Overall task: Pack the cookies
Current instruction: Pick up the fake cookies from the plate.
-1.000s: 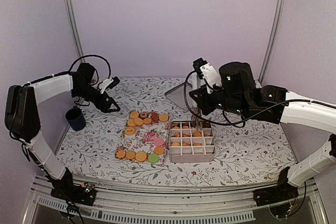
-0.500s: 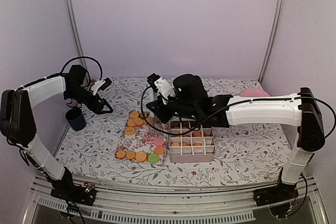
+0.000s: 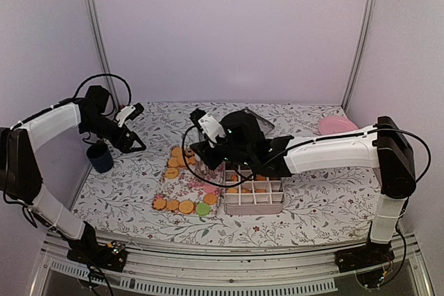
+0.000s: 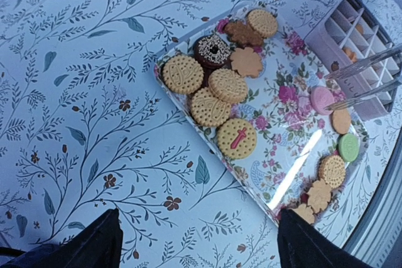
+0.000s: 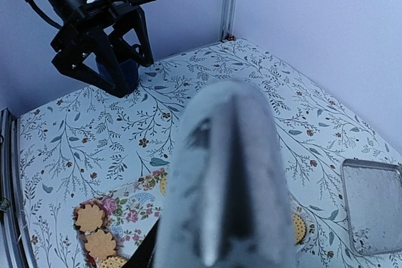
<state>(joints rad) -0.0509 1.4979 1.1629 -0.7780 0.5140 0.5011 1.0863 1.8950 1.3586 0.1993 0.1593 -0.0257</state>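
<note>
1. Nearest: a row of cookies [image 3: 184,206] lies on the near end of the floral tray [image 3: 186,184]. A second cluster sits at its far end.
2. Just beside the tray, on its right: a divided box [image 3: 254,207] with orange cookies in several cells.
3. The right gripper [image 4: 336,87] hangs at the box's left edge, clear fingers narrowly parted.
4. The left gripper [image 3: 133,145] hovers left of the tray, jaws spread wide, gripping nothing.
5. A blue cup [image 3: 100,158] stands at the left edge.
6. Farthest back: a grey metal tray and a pink plate [image 3: 337,125].

Right end effector [image 3: 197,163] above cookies [image 3: 182,160]; left end effector [image 3: 135,146] near cup [image 3: 100,158].
</note>
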